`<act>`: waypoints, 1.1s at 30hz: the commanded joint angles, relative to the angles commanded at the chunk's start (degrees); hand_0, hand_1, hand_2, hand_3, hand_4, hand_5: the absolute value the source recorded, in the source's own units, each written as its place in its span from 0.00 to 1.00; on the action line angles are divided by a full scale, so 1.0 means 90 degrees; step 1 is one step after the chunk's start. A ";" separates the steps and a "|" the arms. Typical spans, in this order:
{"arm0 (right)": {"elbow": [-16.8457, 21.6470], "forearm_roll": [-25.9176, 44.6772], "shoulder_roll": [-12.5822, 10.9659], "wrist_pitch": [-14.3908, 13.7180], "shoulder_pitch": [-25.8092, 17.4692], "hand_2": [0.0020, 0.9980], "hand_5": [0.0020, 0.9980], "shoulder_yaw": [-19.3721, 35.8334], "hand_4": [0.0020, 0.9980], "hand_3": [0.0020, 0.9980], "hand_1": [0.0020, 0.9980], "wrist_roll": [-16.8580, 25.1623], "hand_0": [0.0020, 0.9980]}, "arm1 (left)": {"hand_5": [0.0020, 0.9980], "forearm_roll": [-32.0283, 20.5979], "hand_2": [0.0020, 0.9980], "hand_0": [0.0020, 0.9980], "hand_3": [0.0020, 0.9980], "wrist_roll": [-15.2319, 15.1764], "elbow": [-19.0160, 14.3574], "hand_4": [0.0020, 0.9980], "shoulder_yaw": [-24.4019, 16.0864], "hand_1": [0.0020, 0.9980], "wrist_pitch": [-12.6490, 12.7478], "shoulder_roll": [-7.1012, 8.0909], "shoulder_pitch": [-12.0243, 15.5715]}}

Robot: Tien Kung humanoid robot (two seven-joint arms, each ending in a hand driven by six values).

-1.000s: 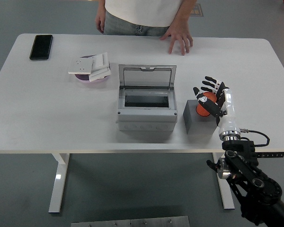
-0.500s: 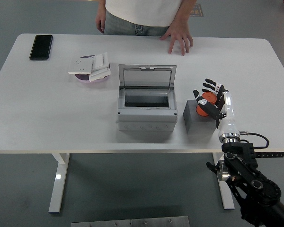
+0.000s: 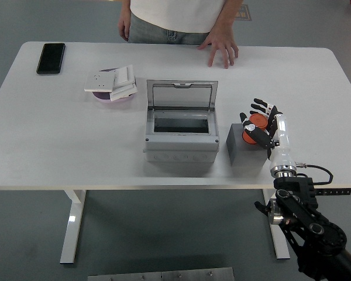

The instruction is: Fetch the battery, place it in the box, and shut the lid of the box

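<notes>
From the head view I see my right hand [image 3: 259, 124] around the orange battery [image 3: 254, 128], still partly open, black fingers [image 3: 258, 105] stretched out past it and thumb on the near side, so it is not grasping it yet. The battery sits on top of the dark grey block [image 3: 241, 150] at the right of the white counter [image 3: 58, 146], and I cannot tell whether it is lifted clear of the block or touching it. My right arm comes in from the lower right corner.

Just to the left of the block stands the grey box [image 3: 180, 136], its clear lid [image 3: 182, 95] tipped up and back, the dark opening exposed. Further left, a small stack of white plates and parts rests on a pink dish [image 3: 113, 96]. A black phone [image 3: 51, 58] lies near the far left corner.

At the far side a person stands with one hand [image 3: 221, 49] flat on the counter, fingers spread, well apart from the box.
</notes>
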 joint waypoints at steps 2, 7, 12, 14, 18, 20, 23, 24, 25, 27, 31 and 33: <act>-0.0015 0.0009 0.0003 0.0003 -0.0001 0.61 0.00 -0.0002 0.62 0.59 0.64 0.0003 0.59 | 0.08 0.0001 0.60 0.59 0.56 -0.0003 0.0000 0.59 0.0000 0.76 0.0002 -0.0001 0.0001; -0.0061 0.0048 0.0013 0.0018 -0.0005 0.61 0.00 -0.0019 0.62 0.59 0.64 0.0023 0.59 | 0.08 0.0009 0.60 0.59 0.56 -0.0003 -0.0001 0.59 -0.0010 0.76 0.0011 0.0002 0.0003; -0.0089 0.0083 0.0023 0.0012 -0.0007 0.56 0.00 -0.0050 0.58 0.54 0.59 0.0043 0.59 | 0.08 0.0006 0.60 0.59 0.56 -0.0009 -0.0003 0.59 -0.0024 0.76 0.0027 0.0007 0.0012; -0.0095 0.0087 0.0027 0.0009 -0.0007 0.55 0.00 -0.0056 0.59 0.53 0.58 0.0046 0.62 | 0.08 0.0004 0.60 0.59 0.56 -0.0014 -0.0003 0.59 -0.0024 0.76 0.0030 0.0009 0.0014; -0.0111 0.0103 0.0030 0.0003 -0.0004 0.55 0.00 -0.0061 0.59 0.53 0.58 0.0053 0.62 | 0.08 -0.0004 0.60 0.59 0.56 -0.0031 -0.0002 0.59 -0.0026 0.76 0.0040 0.0014 0.0014; -0.0114 0.0107 0.0026 -0.0004 -0.0002 0.55 0.00 -0.0059 0.59 0.53 0.58 0.0054 0.63 | 0.08 -0.0011 0.59 0.59 0.56 -0.0041 -0.0001 0.59 -0.0026 0.76 0.0047 0.0015 0.0012; -0.0114 0.0113 0.0019 -0.0009 -0.0001 0.55 0.00 -0.0059 0.59 0.53 0.58 0.0056 0.63 | 0.08 -0.0010 0.59 0.59 0.56 -0.0050 -0.0001 0.59 -0.0027 0.76 0.0056 0.0016 0.0010; -0.0114 0.0115 0.0017 -0.0010 -0.0001 0.55 0.00 -0.0061 0.59 0.53 0.58 0.0057 0.63 | 0.08 -0.0008 0.59 0.59 0.56 -0.0052 -0.0001 0.59 -0.0028 0.76 0.0057 0.0017 0.0009; -0.0114 0.0118 0.0015 -0.0011 -0.0002 0.55 0.00 -0.0063 0.59 0.53 0.58 0.0057 0.63 | 0.08 -0.0005 0.59 0.59 0.56 -0.0053 -0.0001 0.59 -0.0030 0.76 0.0059 0.0017 0.0008; -0.0116 0.0121 0.0012 -0.0014 -0.0003 0.55 0.00 -0.0070 0.59 0.53 0.58 0.0056 0.63 | 0.08 -0.0007 0.59 0.59 0.56 -0.0058 0.0000 0.59 -0.0031 0.76 0.0063 0.0021 0.0004; -0.0108 0.0117 0.0012 -0.0022 -0.0004 0.55 0.00 -0.0077 0.59 0.53 0.58 0.0052 0.63 | 0.08 0.0006 0.59 0.59 0.56 -0.0053 -0.0001 0.59 -0.0050 0.76 0.0071 0.0028 0.0002; -0.0098 0.0105 0.0012 -0.0024 0.0002 0.53 0.05 -0.0076 0.56 0.51 0.58 0.0043 0.63 | 0.08 0.0011 0.59 0.59 0.56 -0.0051 -0.0001 0.59 -0.0058 0.76 0.0076 0.0032 0.0002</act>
